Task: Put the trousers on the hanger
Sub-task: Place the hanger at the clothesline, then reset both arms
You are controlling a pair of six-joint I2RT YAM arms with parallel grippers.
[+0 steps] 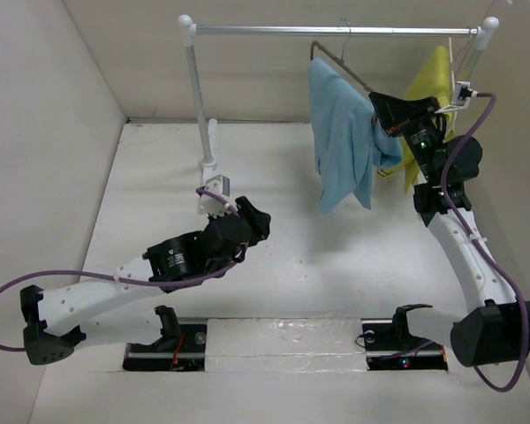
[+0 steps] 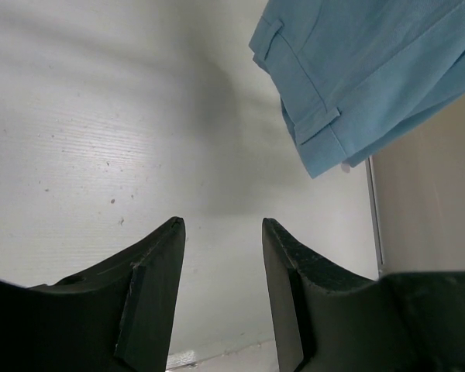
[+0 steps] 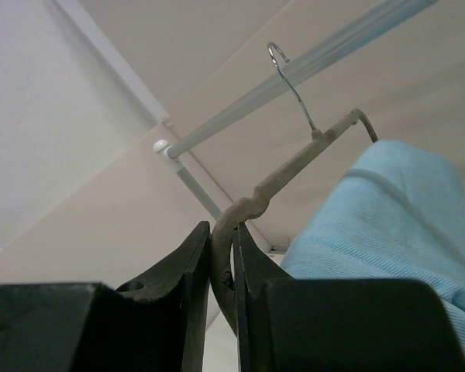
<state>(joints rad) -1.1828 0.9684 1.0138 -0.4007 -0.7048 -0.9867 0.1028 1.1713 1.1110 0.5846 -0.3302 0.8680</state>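
The light blue trousers (image 1: 340, 132) hang folded over the grey wire hanger (image 1: 334, 55), whose hook reaches the rail. My right gripper (image 1: 377, 102) is up at the hanger's right end. In the right wrist view the right gripper (image 3: 221, 229) is shut on the hanger (image 3: 294, 167) wire, with the trousers (image 3: 387, 225) draped just to the right. My left gripper (image 1: 256, 212) hovers well above the table, left of and below the trousers. In the left wrist view the left gripper (image 2: 221, 225) stands open and empty, and the trousers' waistband (image 2: 372, 70) hangs ahead at the upper right.
A white clothes rail (image 1: 265, 30) spans the back on two posts, the left post (image 1: 194, 97) ending in a foot (image 1: 214, 185) near my left gripper. A yellow-green garment (image 1: 431, 88) hangs at the rail's right end, behind my right arm. Walls close in on three sides.
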